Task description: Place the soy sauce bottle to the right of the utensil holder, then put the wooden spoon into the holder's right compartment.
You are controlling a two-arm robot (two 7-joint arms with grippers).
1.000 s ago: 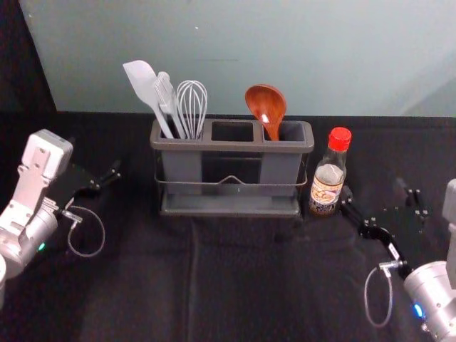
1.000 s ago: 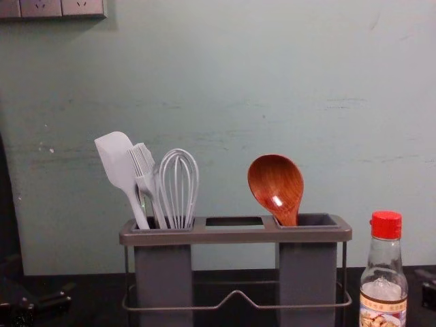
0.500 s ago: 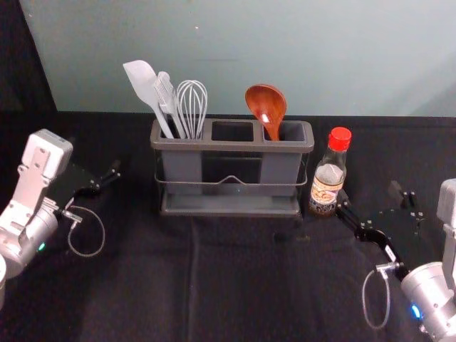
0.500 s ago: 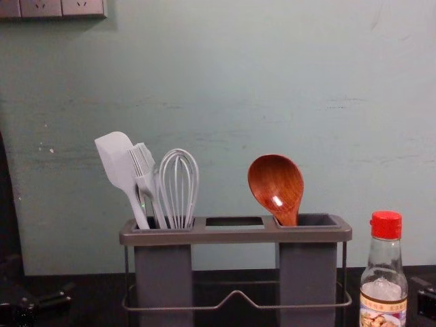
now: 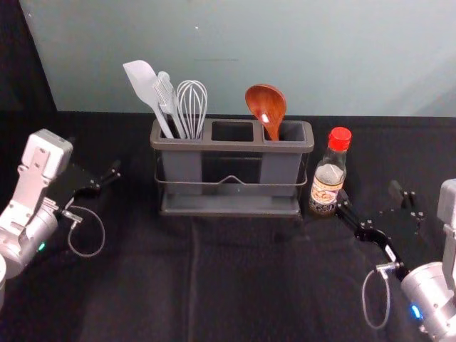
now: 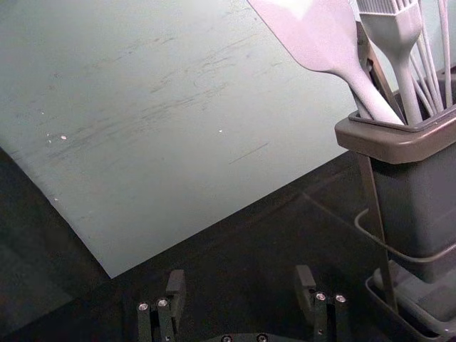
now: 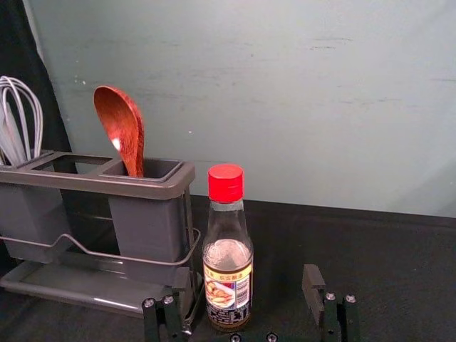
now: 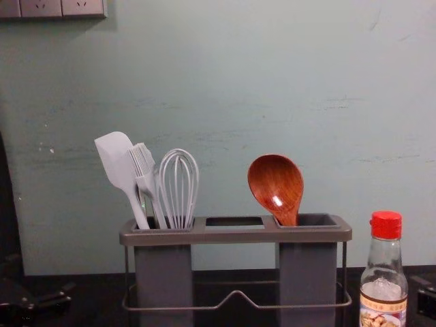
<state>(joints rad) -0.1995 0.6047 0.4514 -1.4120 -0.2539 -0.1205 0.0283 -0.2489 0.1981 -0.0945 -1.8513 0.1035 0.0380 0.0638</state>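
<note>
The soy sauce bottle (image 5: 328, 174) with its red cap stands upright just right of the grey utensil holder (image 5: 230, 211). In the holder's right compartment leans the wooden spoon (image 5: 266, 107), bowl up; the spoon (image 7: 122, 127) is also visible in the right wrist view. My right gripper (image 5: 372, 199) is raised above the table at the right with its fingers open, one near the bottle. In the right wrist view, the bottle (image 7: 229, 267) is between the spread fingers of the right gripper (image 7: 244, 285), nearer the holder-side one. My left gripper (image 5: 96, 162), parked at the left, is open; its own view shows the left gripper (image 6: 239, 285) with nothing between its fingers.
A white spatula (image 5: 144, 82), a brush (image 5: 166, 96) and a whisk (image 5: 192, 107) stand in the holder's left compartment. Behind the black-covered table (image 5: 235, 285) rises a pale wall (image 5: 285, 43).
Compared with a second ago, my right gripper has shifted slightly left in the head view. The bottle, spoon, holder and left arm look unmoved.
</note>
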